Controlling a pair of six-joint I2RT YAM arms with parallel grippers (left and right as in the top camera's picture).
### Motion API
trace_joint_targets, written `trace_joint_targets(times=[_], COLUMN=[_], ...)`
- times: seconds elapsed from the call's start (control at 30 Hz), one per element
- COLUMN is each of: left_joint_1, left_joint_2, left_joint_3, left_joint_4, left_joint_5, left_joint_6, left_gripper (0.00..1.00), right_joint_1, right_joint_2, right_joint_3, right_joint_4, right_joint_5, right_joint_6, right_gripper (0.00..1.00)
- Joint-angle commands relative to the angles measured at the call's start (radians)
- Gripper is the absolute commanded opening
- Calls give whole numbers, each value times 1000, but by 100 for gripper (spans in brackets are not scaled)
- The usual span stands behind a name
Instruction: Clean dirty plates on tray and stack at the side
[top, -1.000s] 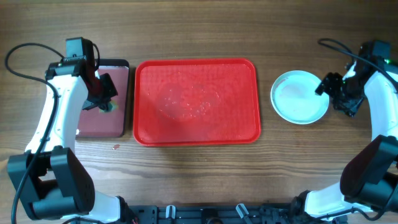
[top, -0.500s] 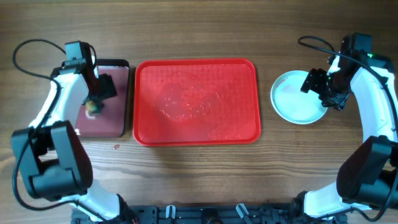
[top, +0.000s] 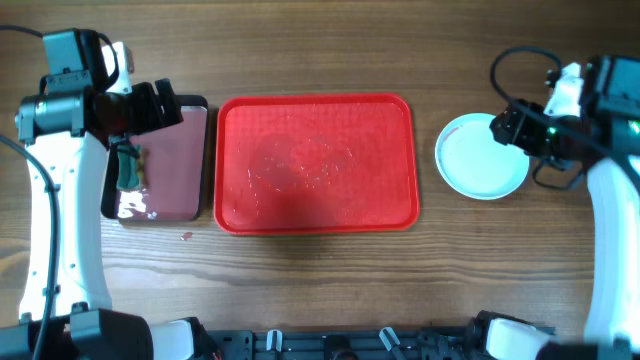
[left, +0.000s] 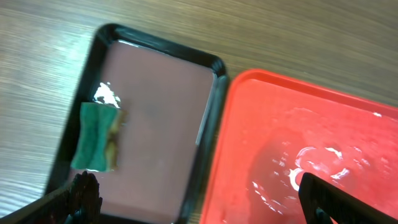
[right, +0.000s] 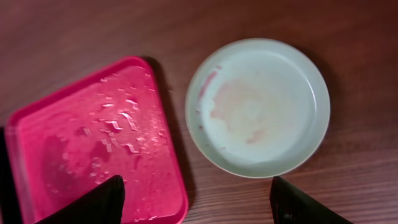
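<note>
Red tray (top: 315, 165) lies at the centre of the wooden table (top: 320, 300); its surface carries a film of water droplets. One pale turquoise plate (right: 258, 106) rests on the table to the right of the tray, near it but apart, with faint reddish smears on its face. Whether further plates lie beneath it cannot be told.

Right gripper (right: 198, 186) hovers to the right of the tray, above the plate's outer rim, jaws spread wide and empty.

Left of the tray, just beside its edge, sits a maroon tray (left: 161, 112) with a black rim. A green sponge (left: 96, 137) lies in it, on the side away from the red tray.

Left gripper (left: 194, 193) hangs above the maroon tray, jaws spread wide, grasping nothing.
</note>
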Motion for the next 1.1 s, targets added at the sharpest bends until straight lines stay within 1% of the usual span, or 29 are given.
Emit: trace_joint_targets(times=[0.0, 0.1, 0.13, 0.17, 0.23, 0.3, 0.37, 0.43, 0.53, 0.63, 0.7, 0.73, 0.8, 0.83, 0.87, 1.07], left_joint_1=[-5, -5, -5, -5, -5, -5, -5, -5, -4, -5, -4, -4, -5, -5, -5, -4], left_joint_2=[12, 12, 12, 12, 12, 12, 12, 12, 12, 12, 12, 12, 12, 12, 12, 12], left_joint_3=[-2, -2, -2, -2, -2, -2, -2, -2, -2, -2, -2, -2, -2, -2, -2, -2], left_joint_4=[-6, -6, -6, -6, -6, -6, -6, -6, -6, -6, -6, -6, -6, -6, -6, -6], left_joint_5=[82, 82, 82, 82, 82, 82, 82, 82, 82, 82, 82, 82, 82, 82, 82, 82], left_joint_6=[-9, -9, -9, -10, -9, -10, -9, -10, -9, -9, -9, -9, -10, -10, -9, -9], left_gripper=[100, 100, 100, 100, 100, 100, 100, 100, 100, 100, 100, 100, 100, 100, 100, 100], right_joint_1=[3, 3, 3, 3, 3, 3, 3, 3, 17, 28, 63, 98, 147, 189, 209, 272], right_joint_2=[-159, -267, -316, -352, -405, -456, -478, -481, -482, -497, -534, -564, -628, -703, -760, -959], right_joint_3=[18, 18, 18, 18, 18, 18, 18, 18, 14, -11, -69, -116, -198, -304, -396, -805], right_joint_4=[-14, -24, -32, -43, -56, -61, -63, -104, -128, -98, 19, 110, 243, 375, 467, 806], right_joint_5=[-83, -100, -130, -160, -176, -175, -172, -125, 48, 153, 194, 214, 225, 232, 231, 231], right_joint_6=[-80, -82, -81, -66, 37, 253, 398, 380, 378, 364, 286, 249, 205, 191, 191, 158], right_gripper=[75, 78, 86, 100, 100, 100, 100, 100, 100, 100, 100, 100, 100, 100, 100, 100])
